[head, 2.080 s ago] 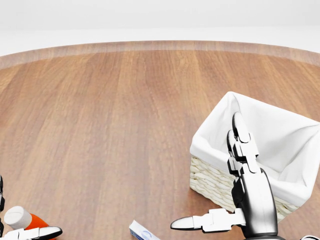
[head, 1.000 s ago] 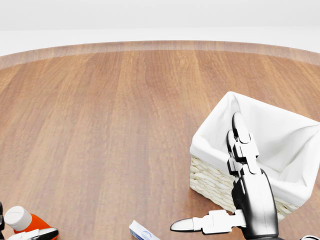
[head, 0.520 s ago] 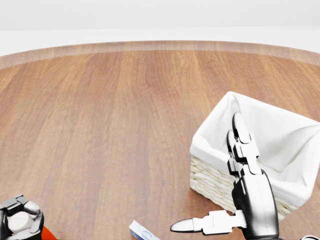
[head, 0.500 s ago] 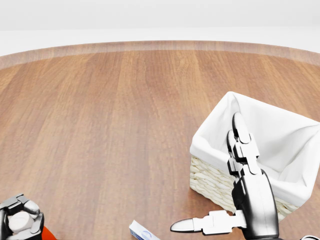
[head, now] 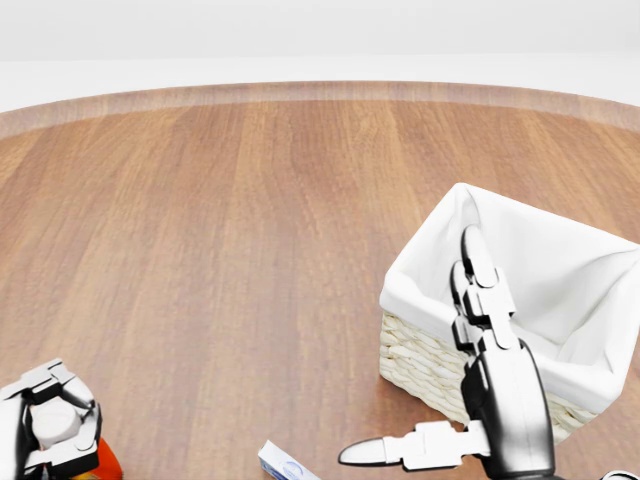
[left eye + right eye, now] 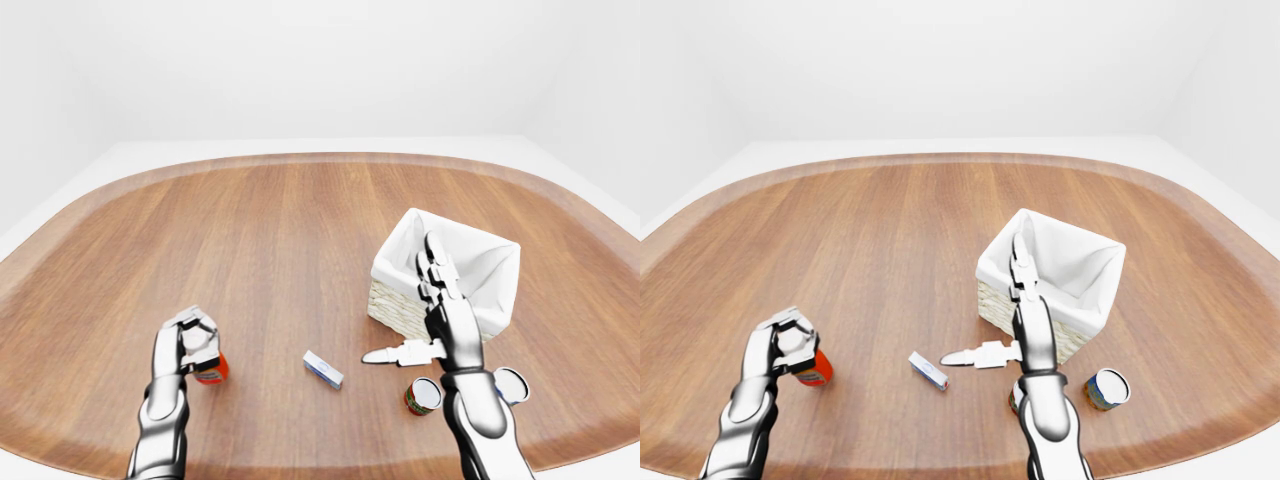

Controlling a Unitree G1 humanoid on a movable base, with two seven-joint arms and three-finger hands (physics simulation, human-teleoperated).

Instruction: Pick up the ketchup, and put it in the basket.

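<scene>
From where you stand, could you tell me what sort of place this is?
Probably a bare simulated test scene, not a real room: one rounded wooden table, blank white surroundings, and a few props such as the lined basket and the ketchup.

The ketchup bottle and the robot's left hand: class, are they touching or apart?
Touching. In the head view the left hand has its fingers closed round the white cap end of the ketchup bottle; the left-eye view shows the same grip.

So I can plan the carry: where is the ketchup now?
The ketchup sits low on the left in the left-eye view, in the left hand, far left of the basket.
</scene>
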